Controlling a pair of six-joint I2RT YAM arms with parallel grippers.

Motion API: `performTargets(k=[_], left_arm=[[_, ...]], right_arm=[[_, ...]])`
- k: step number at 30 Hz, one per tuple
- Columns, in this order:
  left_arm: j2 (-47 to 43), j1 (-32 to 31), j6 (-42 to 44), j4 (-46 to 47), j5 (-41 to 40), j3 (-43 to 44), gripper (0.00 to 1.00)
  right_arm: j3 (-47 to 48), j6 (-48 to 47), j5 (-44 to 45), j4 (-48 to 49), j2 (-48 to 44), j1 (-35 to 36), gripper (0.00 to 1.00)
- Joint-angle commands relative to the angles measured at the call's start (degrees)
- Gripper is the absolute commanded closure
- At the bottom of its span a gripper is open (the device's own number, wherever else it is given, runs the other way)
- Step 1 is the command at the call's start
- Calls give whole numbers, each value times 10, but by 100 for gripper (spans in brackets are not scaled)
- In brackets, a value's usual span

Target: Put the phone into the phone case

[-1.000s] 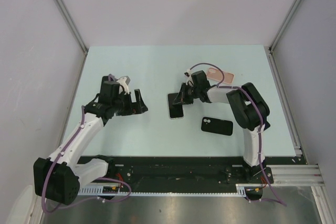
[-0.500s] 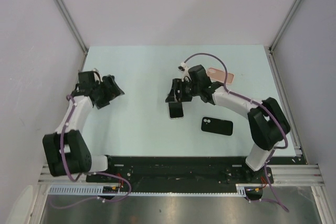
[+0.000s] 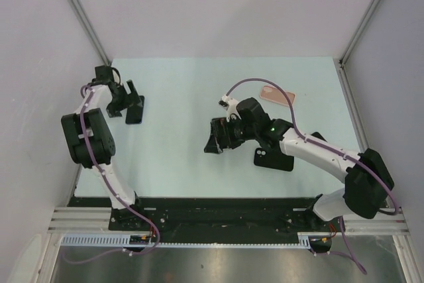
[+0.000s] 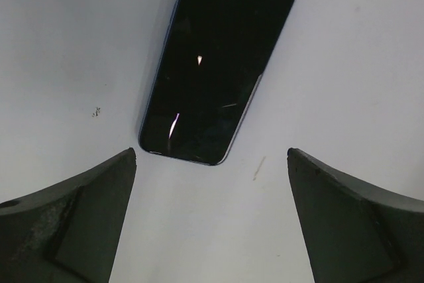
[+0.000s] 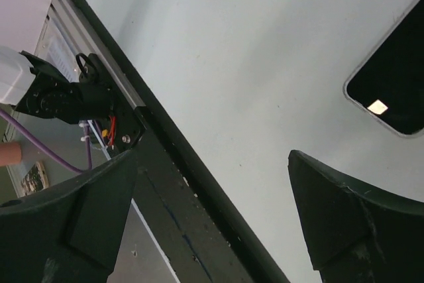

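L gripper (image 4: 212,160) wide apart, phone (image 4: 218,64) flat just ahead of it, untouched, R gripper (image 5: 212,156) also apart

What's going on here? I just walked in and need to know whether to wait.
Two robot arms are working over a table toward fitting a phone into a case, and nothing is gripped yet. The left gripper is open above a phone lying screen-up on the table. The right gripper, also open, hangs near mid-table, with only the corner of a dark screen at the edge of its wrist view. A pink case lies apart at the far right, and a black phone-shaped item sits nearer the arms.
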Motion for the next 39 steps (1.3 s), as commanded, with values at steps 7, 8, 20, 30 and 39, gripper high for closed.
performTargets(k=[7,8,20,30,39], left_arm=[[69,-4,57,-38,-39,13,0],[71,-7,58,-40,-41,16,0],[90,-35,77,-41,-90,17,1],[109,-50,92,-29,-115,24,3],[124,-76,99,-31,-156,40,4]], right_arm=[[-9,-61,12,-63,-83,-16,0],[-11,-62,10,-63,-83,-14,0],[-16,-76,2,-59,-65,-19,0],[-32,-87,5,-71,-99,-37,0],[-62,-92,18,-84,-138,-67,0]])
